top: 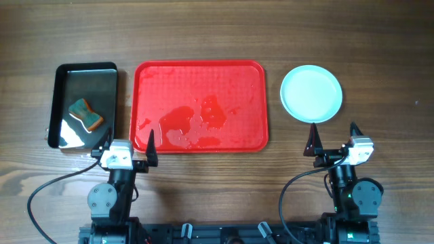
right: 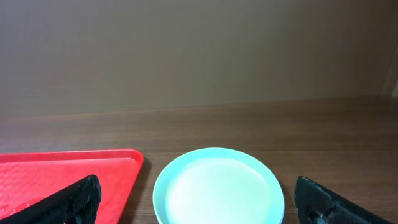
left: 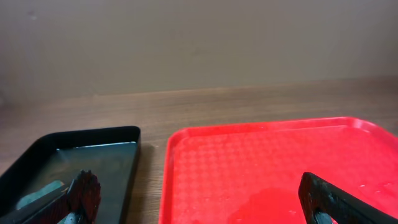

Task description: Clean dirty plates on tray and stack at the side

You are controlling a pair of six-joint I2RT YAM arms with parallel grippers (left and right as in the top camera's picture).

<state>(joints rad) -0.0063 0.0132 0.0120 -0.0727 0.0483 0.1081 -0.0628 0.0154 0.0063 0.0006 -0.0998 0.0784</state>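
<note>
I read the left gripper (top: 129,142) and right gripper (top: 333,139) as spread wide and empty, parked near the table edge, since the plates (top: 311,93) sit stacked just right of the wet tray (top: 201,64), which now holds none, and the sponge (top: 85,114) lies in the black tray (top: 87,66).

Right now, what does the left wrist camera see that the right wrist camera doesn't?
Only the left wrist view shows the black tray. Only the right wrist view shows the plates, beside the red tray. Both share the red tray, the wooden table, and each its own open pincer: left pincer, right pincer.
</note>
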